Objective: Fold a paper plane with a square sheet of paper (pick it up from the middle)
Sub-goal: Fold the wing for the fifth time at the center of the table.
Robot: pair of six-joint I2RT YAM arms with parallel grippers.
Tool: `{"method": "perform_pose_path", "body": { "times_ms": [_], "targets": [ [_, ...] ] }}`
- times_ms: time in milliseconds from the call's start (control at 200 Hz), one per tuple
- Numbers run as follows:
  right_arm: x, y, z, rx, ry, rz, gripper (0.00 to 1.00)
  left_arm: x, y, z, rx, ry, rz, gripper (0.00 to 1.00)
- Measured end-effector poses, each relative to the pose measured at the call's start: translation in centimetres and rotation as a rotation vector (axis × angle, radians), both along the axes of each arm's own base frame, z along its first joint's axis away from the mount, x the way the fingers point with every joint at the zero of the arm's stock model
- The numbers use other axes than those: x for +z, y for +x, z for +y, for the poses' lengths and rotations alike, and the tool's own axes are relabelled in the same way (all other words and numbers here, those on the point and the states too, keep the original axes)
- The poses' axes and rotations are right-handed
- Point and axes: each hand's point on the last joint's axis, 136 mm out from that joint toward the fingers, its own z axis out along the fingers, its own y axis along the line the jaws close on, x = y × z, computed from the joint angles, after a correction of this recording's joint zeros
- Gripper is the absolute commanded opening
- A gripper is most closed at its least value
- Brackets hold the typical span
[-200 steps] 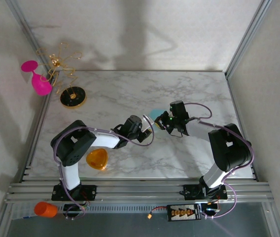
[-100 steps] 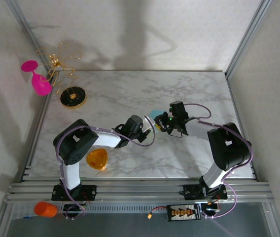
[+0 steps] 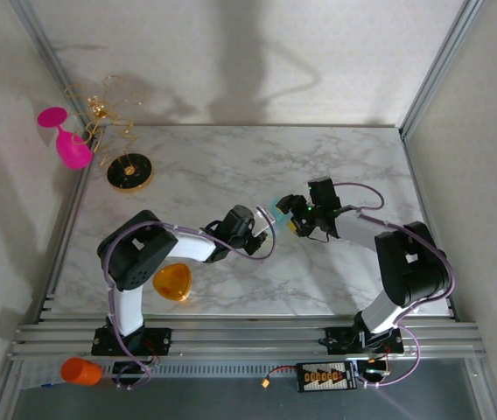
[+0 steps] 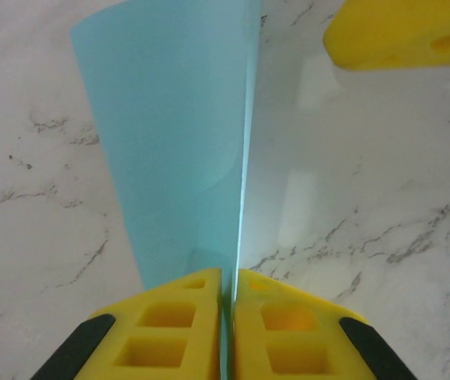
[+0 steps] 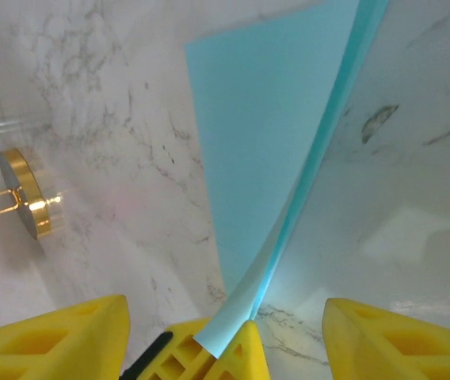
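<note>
The square sheet of paper [image 4: 169,134], thin and teal-cyan, is folded double along a crease and stands on edge above the marble table [image 3: 231,166]. My left gripper [image 4: 229,273] is shut on its near end, with the paper pinched between the yellow fingers [image 4: 177,317]. In the top view the sheet [image 3: 276,206] lies between my left gripper [image 3: 264,234] and my right gripper [image 3: 290,220] at mid-table. My right gripper [image 5: 223,317] is open, its fingers [image 5: 59,336] standing apart on either side of the sheet [image 5: 265,158] without touching it.
A pink glass [image 3: 66,140] and a gold wire stand on a black base [image 3: 129,171] sit at the back left; the base's gold rim [image 5: 23,194] appears in the right wrist view. An orange rounded-triangle piece [image 3: 171,281] lies by the left arm.
My right gripper has opened and let go of the sheet. My left gripper has closed on the sheet's end and now holds it alone.
</note>
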Motion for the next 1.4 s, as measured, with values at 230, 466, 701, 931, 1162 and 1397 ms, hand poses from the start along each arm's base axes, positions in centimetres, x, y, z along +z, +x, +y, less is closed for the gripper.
{"method": "perform_pose_path", "body": {
  "times_ms": [230, 466, 701, 931, 1162, 1397],
  "targets": [
    [1.0, 0.7, -1.2, -0.042, -0.008, -0.030, 0.67, -0.3, -0.2, 0.2, 0.009, -0.046, 0.075, 0.11],
    [0.6, 0.5, -1.8, -0.054, -0.015, -0.018, 0.66, -0.8, 0.2, 0.2, 0.029, -0.086, 0.149, 0.11],
    [0.8, 0.3, -2.1, -0.060, -0.015, -0.021, 0.67, -0.8, 0.3, 0.3, 0.043, -0.112, 0.206, 0.08],
    [0.9, 0.4, -2.3, -0.056, -0.020, -0.031, 0.67, -0.3, 0.6, 0.1, 0.059, -0.130, 0.283, 0.05],
    [0.8, 0.4, -2.5, -0.053, -0.033, -0.040, 0.67, -0.4, 0.4, 0.1, 0.093, -0.168, 0.377, 0.02],
    [0.8, 0.5, -2.6, -0.048, -0.047, -0.051, 0.67, -0.6, 0.3, 0.2, 0.138, -0.222, 0.468, 0.01]
  ]
}}
